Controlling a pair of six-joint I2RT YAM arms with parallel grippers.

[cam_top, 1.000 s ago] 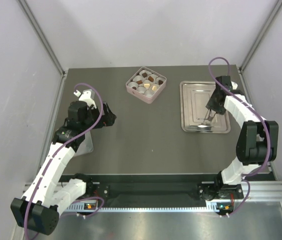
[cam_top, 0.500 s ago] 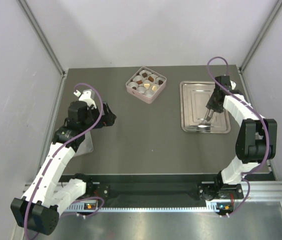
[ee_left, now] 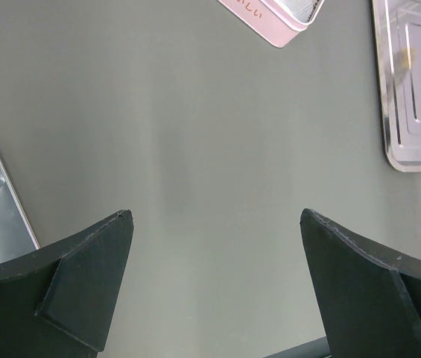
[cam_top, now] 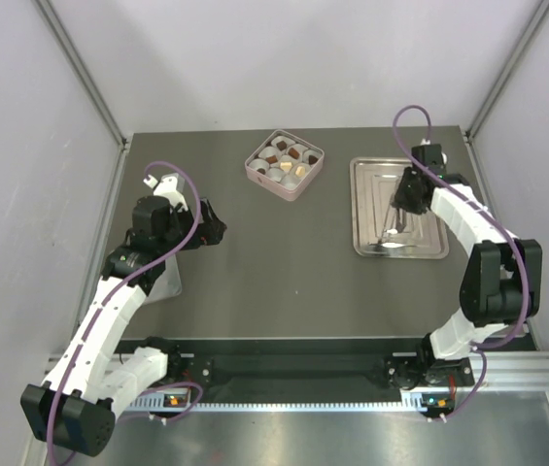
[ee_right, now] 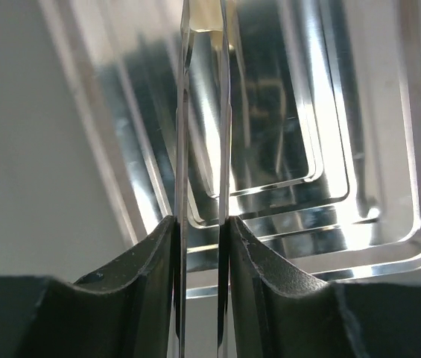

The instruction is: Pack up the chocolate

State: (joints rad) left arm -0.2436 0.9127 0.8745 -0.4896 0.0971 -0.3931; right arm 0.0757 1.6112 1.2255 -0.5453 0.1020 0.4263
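Currently the right gripper (ee_right: 203, 224) is clamped on a pair of thin metal tweezers (ee_right: 184, 112), its fingers squeezing the two blades to a narrow gap. At the far tips sits a pale piece (ee_right: 205, 15), which I judge to be one cream chocolate, pinched above the steel tray (ee_right: 329, 149); I cannot confirm how firmly it is held. The tray shows nothing else on it.

The rest of the chocolate (cam_top: 293, 152) lies in the pink box (cam_top: 289, 191) at the far middle of the table (cam_top: 274, 272), well apart from the tray, with several cells showing white (presumably unfilled).

The left gripper (ee_left: 214, 283) hangs spread wide over bare table on the left side, holding nothing.

Step in hand, as I assess it: carry the pale piece across to a vacant cell of the box.

Recommendations:
- Hold squeeze pressure constant; any slackening drops the piece, more may crush it.
- Lift clear of the tray rim before traversing left.
- Come down vertically into one white cell, tips centred, and part the blades only once the piece rests on the bottom.
- Keep the left arm parked; it is not needed.
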